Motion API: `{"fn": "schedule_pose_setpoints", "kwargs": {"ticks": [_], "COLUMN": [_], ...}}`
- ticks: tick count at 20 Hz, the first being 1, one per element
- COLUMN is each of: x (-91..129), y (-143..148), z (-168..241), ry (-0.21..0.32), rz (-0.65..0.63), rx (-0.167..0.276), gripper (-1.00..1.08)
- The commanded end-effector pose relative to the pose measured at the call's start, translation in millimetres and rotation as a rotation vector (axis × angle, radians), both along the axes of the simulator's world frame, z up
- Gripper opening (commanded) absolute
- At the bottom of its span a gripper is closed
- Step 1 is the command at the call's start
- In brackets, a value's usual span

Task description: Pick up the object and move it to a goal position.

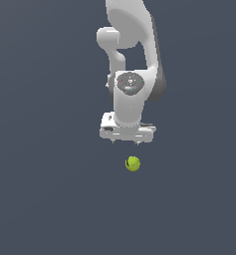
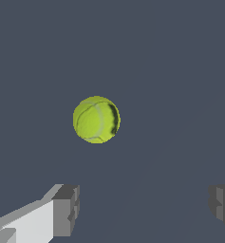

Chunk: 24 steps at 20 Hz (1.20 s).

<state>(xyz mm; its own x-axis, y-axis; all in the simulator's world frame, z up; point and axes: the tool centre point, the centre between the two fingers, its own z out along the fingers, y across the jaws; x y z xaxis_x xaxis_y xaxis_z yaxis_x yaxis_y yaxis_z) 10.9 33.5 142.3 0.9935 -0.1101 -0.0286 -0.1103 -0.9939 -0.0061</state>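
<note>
We are in the approach step: our end effector (image 1: 126, 141) hangs wide open, empty, above centre frame. The ball (image 1: 133, 163) lies just below on the worktop (image 1: 40, 199). Next we should centre over it and descend.

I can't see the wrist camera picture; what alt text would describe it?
A small yellow-green ball with pale curved seams sits alone on a plain dark grey surface. Two grey fingers stand wide apart at the picture's edge, not touching the ball.
</note>
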Motion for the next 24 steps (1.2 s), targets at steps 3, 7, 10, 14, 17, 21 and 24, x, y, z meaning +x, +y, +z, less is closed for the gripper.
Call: {"fn": "schedule_pose_setpoints", "kwargs": {"ticks": [3, 7, 10, 14, 17, 21, 24], "x": [9.6, 19.7, 26.9, 35.5, 40.6, 45.5, 47.9], "y": [6.2, 12.9, 18.1, 24.7, 28.9, 33.2, 35.4], "z": [-8.5, -17.9, -25.2, -34.3, -39.9, -45.7, -48.7], "ry": [-0.003, -0.007, -0.01, -0.015, -0.018, -0.021, -0.023], "rz": [-0.094, -0.195, -0.27, -0.363, -0.418, -0.474, -0.503], "rx": [-0.002, -0.004, -0.007, -0.01, -0.012, -0.014, -0.015], "gripper": [1.0, 1.0, 1.0, 1.0, 1.0, 1.0, 1.0]}}
